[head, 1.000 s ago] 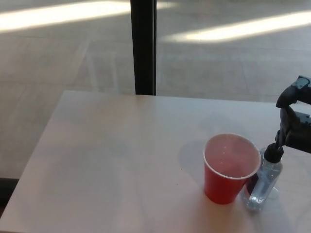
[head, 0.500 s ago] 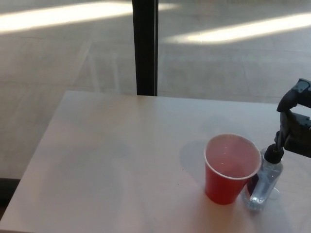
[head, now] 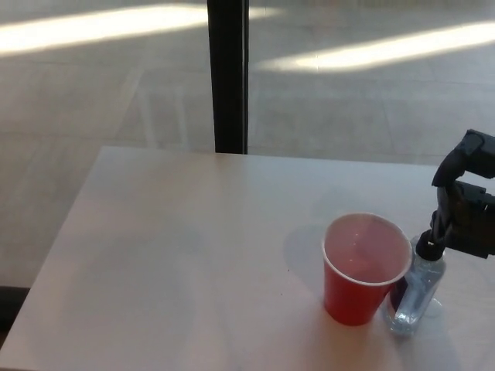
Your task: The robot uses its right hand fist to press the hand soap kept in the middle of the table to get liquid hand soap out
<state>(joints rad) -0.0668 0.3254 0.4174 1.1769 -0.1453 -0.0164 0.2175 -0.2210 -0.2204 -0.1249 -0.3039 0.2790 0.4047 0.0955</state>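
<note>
While my black right hand (head: 466, 209) sits curled closed on the black pump, the clear plastic hand soap bottle (head: 414, 297) stands near the white table's (head: 178, 255) right front, touching the red plastic cup (head: 363, 270), its long axis nearly upright, pump end tilted slightly right

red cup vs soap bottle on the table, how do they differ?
The red cup is opaque, wide and open-topped; the soap bottle is clear, slimmer and capped by a black pump. The right hand is at the bottle's pump, not the cup. Both stand upright, side by side, on the table.
</note>
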